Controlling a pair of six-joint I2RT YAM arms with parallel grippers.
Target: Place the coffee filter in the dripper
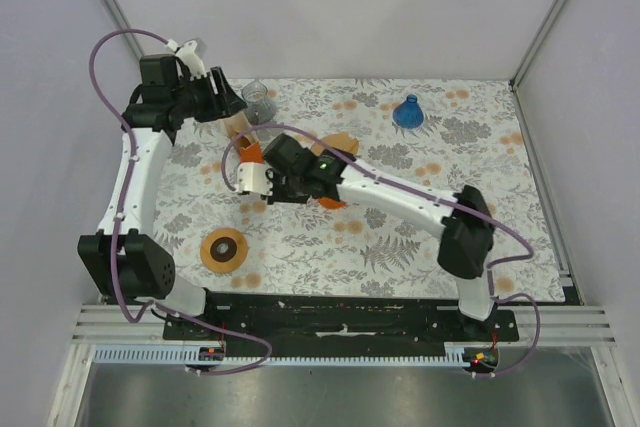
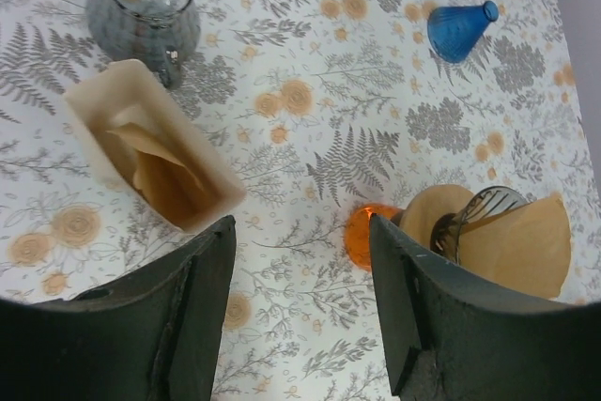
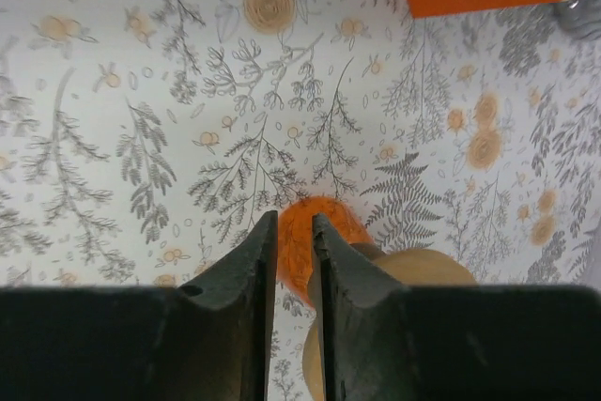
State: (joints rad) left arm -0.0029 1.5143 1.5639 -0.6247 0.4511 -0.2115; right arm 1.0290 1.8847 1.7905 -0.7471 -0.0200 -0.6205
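Brown paper filter (image 2: 526, 241) rests against one wire dripper (image 2: 484, 206); left fingers (image 2: 188, 326) spread wide, right fingers (image 3: 246, 298) nearly closed.

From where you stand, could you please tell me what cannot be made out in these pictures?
Dripper: the right arm mostly covers it in the top view; a finger of the left gripper cuts off its base in the left wrist view.
Filter: seated or merely leaning, unclear there.
Right gripper: its fingers hide whether they pinch the orange knob.
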